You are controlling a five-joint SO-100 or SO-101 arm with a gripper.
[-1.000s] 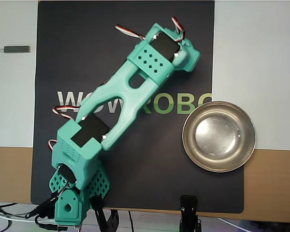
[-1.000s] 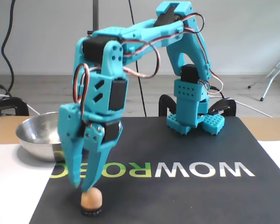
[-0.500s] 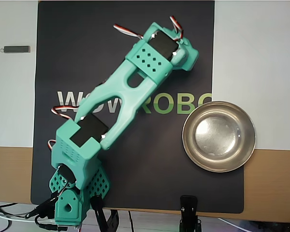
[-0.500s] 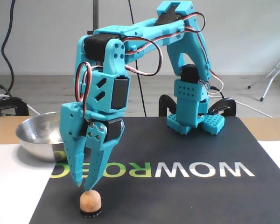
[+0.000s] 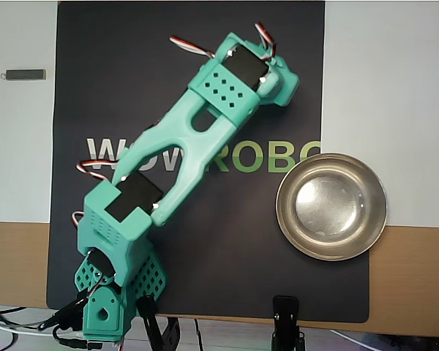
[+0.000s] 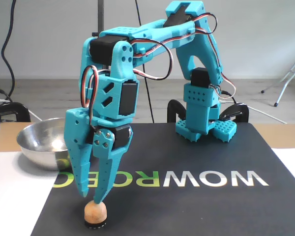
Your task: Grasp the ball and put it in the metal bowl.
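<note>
Right under the pincer (image 6: 94, 197) tips sits the ball (image 6: 95, 212), on a small dark ring. Its 2 fingers are partly open and hold nothing. Off to its left in the fixed view, the metal bowl (image 6: 32, 142) waits empty. Grabbing and dropping are both still to do.

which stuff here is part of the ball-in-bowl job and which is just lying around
Job:
- ball, on a small dark stand
- metal bowl
- gripper, just above the ball

Lying about:
- small grey bar beside the mat
- black clamp at the table edge
</note>
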